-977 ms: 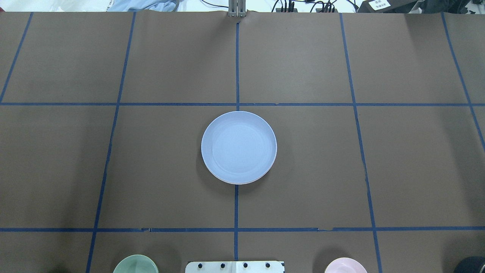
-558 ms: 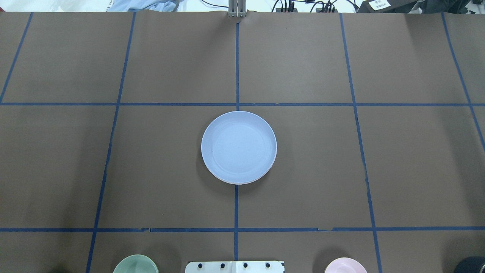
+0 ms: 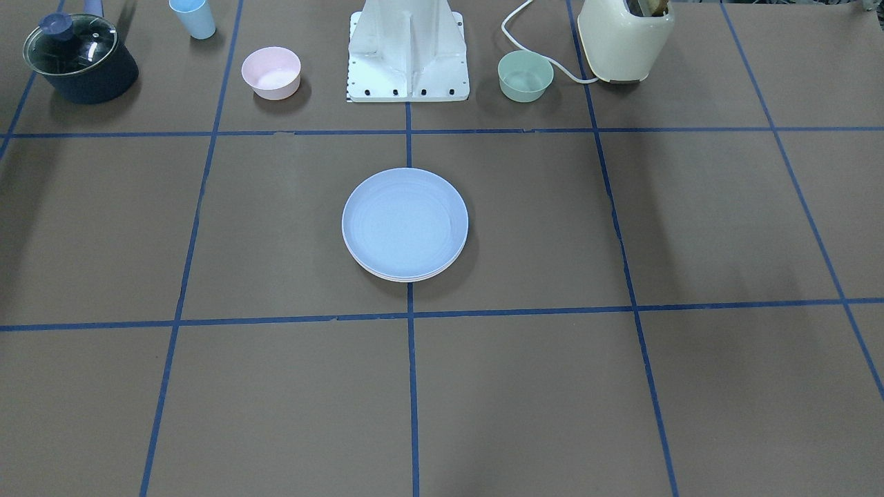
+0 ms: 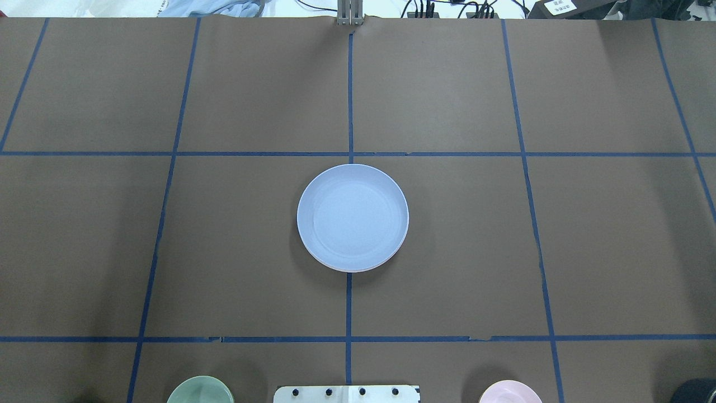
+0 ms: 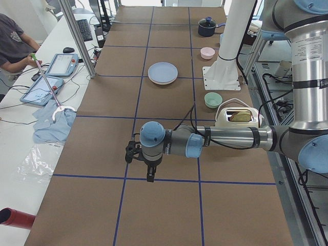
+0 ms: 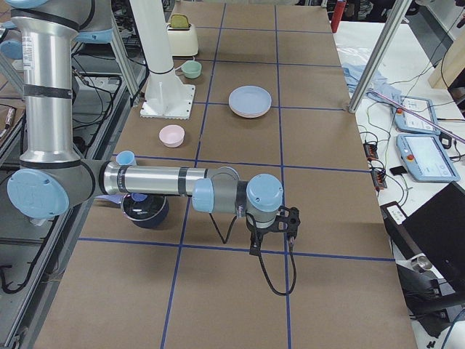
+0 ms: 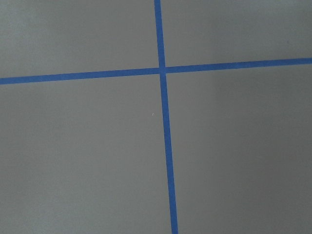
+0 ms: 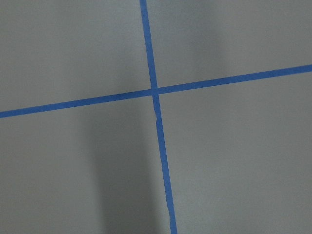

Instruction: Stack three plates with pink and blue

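The light blue plate (image 3: 405,222) lies on top of a stack at the table's middle, on the centre tape line; it also shows in the overhead view (image 4: 352,216). A pink plate's rim (image 6: 251,114) shows just under it. The cream-green plate is hidden. My left gripper (image 5: 149,174) hangs over bare table far out to the robot's left, and my right gripper (image 6: 256,246) far out to its right. Each shows only in a side view, so I cannot tell whether it is open or shut. Both wrist views show only brown table and blue tape.
Near the robot base (image 3: 409,52) stand a small pink bowl (image 3: 271,72), a small green bowl (image 3: 525,75), a light blue cup (image 3: 193,17), a dark pot with a glass lid (image 3: 79,57) and a cream toaster (image 3: 625,38). An operator (image 5: 13,46) sits beyond the table.
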Controlling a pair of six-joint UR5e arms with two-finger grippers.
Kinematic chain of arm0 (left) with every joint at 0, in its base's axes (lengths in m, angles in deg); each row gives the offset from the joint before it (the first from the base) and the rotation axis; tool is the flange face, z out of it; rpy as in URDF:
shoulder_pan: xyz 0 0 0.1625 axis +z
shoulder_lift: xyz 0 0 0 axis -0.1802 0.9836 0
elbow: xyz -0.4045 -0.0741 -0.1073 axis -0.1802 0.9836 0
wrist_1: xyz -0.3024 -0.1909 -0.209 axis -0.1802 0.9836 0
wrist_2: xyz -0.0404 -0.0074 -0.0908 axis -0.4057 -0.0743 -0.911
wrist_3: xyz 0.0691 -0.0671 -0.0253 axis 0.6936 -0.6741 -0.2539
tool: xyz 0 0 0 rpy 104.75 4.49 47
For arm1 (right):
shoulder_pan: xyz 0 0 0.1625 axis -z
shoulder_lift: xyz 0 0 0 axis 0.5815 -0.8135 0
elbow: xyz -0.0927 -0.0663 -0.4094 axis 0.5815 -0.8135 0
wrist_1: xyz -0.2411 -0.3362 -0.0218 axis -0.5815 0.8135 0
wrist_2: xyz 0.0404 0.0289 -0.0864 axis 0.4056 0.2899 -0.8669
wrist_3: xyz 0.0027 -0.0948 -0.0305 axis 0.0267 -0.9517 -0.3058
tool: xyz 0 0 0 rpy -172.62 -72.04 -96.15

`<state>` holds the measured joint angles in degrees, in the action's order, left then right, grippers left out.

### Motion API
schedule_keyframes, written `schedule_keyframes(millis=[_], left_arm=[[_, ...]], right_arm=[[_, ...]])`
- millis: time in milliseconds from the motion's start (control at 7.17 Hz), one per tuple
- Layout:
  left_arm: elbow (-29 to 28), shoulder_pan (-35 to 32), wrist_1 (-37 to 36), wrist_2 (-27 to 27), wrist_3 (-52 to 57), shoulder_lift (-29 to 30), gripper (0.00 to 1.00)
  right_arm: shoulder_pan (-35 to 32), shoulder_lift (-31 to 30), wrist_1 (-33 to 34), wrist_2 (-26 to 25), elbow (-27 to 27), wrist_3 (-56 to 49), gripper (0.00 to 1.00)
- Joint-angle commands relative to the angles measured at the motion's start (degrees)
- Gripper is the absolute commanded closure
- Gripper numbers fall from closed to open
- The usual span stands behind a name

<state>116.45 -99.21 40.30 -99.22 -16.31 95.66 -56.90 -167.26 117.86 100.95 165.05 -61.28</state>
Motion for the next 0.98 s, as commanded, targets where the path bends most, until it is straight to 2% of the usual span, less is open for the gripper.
schedule_keyframes(millis=[0,419,837], left_arm=[[-0.1,0.0,0.0,0.0,0.1,0.0,0.0],[0.0,0.0,0.0,0.1,0.0,0.0,0.0],[0.0,0.0,0.0,0.2,0.1,0.0,0.0]], right_arm=[[0.0,-0.1,0.0,0.0,0.0,0.0,0.0],[0.0,-0.1,0.0,-0.2,-0.1,0.0,0.0],[0.0,-0.1,0.0,-3.3,-0.1,-0.1,0.0]])
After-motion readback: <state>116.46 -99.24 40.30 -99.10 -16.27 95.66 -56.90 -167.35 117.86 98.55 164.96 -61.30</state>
